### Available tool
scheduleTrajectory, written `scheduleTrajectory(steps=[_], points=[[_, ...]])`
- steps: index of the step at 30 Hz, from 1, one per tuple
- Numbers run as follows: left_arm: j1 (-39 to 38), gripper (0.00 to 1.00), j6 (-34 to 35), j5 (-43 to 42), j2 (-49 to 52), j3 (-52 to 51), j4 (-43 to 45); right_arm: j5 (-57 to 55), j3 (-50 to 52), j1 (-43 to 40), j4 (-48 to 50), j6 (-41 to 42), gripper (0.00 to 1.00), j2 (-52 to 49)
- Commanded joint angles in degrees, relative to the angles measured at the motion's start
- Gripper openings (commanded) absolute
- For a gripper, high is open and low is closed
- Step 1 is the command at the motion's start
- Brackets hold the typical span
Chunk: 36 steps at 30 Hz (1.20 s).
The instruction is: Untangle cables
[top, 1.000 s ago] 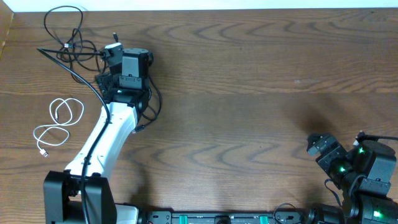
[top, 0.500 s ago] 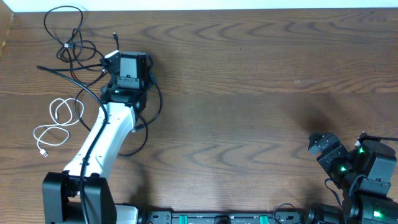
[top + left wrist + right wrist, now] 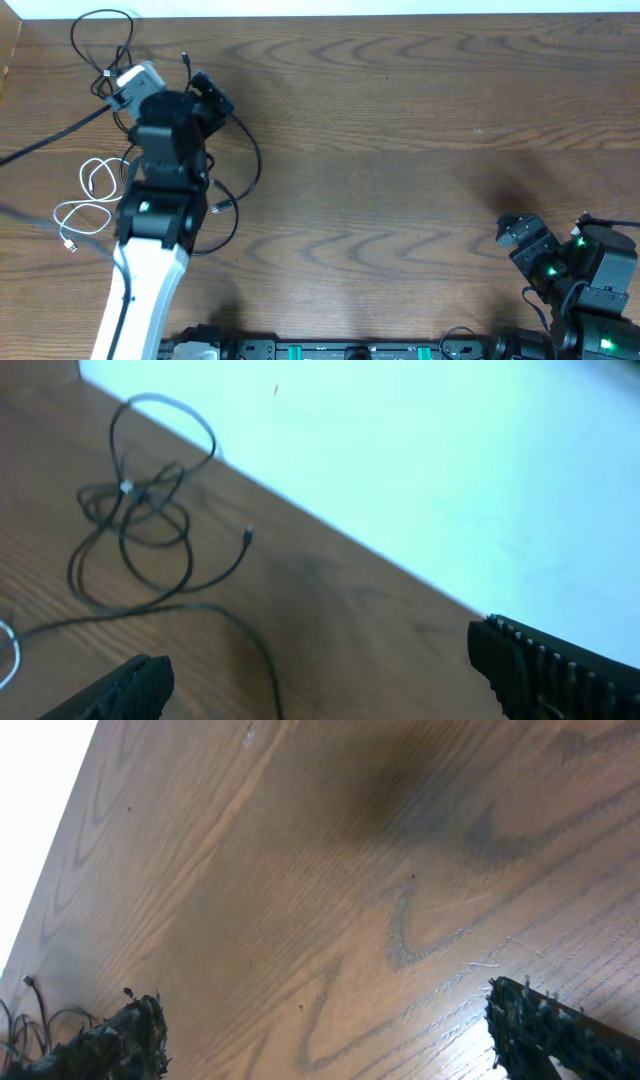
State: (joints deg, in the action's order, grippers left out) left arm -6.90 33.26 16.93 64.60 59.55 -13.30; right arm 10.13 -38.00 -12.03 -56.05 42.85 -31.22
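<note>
Both pincers stand open and empty; the cables lie on the desk toward 10 o'clock.

In the overhead view the left pincer hovers at 10 o'clock, its jaws spread wide with nothing between them. The tangled black cables sit just beside it at its 10 o'clock. Another black cord loops past the arm at its 3 o'clock. The white cable lies coiled at 9 o'clock. The right pincer, jaws apart, rests at 4 o'clock, well apart from them all.
</note>
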Motion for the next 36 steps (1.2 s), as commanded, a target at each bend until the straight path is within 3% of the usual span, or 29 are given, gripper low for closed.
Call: scheduleTrajectory(steps=[1, 8, 14, 30, 36], points=[[0.1, 0.99, 0.5, 0.0, -4.1, 0.3, -0.5, -1.0, 0.3, 0.5, -0.2, 0.4, 0.99, 0.1], [0.1, 0.99, 0.5, 0.0, -13.9, 0.3, -0.9, -1.0, 0.3, 0.5, -0.3, 0.4, 0.99, 0.1], [0.1, 0.99, 0.5, 0.0, -19.3, 0.3, -7.5, -1.0, 0.3, 0.5, -0.3, 0.4, 0.99, 0.1], [0.1, 0.99, 0.5, 0.0, -18.3, 0.3, -20.0, -1.0, 0.3, 0.5, -0.3, 0.4, 0.99, 0.1], [0.1, 0.99, 0.5, 0.4, -17.9, 0.3, -19.1, -1.0, 0.3, 0.5, -0.5, 0.4, 0.99, 3.5]])
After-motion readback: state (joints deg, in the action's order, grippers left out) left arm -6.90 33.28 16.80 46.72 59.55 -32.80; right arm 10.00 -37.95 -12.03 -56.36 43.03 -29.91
